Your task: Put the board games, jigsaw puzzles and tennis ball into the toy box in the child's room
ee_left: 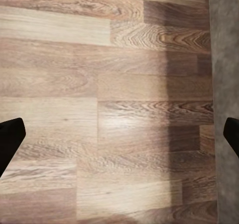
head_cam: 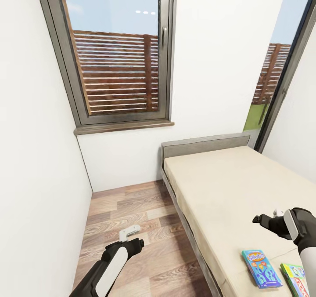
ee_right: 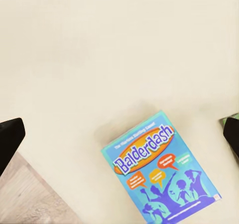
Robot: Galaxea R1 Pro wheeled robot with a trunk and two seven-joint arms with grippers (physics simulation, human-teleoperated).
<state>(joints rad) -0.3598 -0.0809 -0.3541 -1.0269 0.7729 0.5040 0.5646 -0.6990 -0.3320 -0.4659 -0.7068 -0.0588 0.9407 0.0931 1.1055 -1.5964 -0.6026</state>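
While both grippers were held open and empty, a blue board game (ee_right: 159, 174) was seen flat on the bed (head_cam: 219, 187) under the right gripper (ee_right: 119, 134).

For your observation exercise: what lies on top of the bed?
On the bed lie a blue Balderdash box and a green game box, partly cut off by the frame and the right arm.

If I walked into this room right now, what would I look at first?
Probably the bright blue board game box lying flat on the cream bed, with a green box beside it at the picture's edge. The right gripper hovers open above the bed near them, and its wrist camera reads "Balderdash" on the blue box. Behind the bed, a big window shows a brown slatted fence and blue sky.
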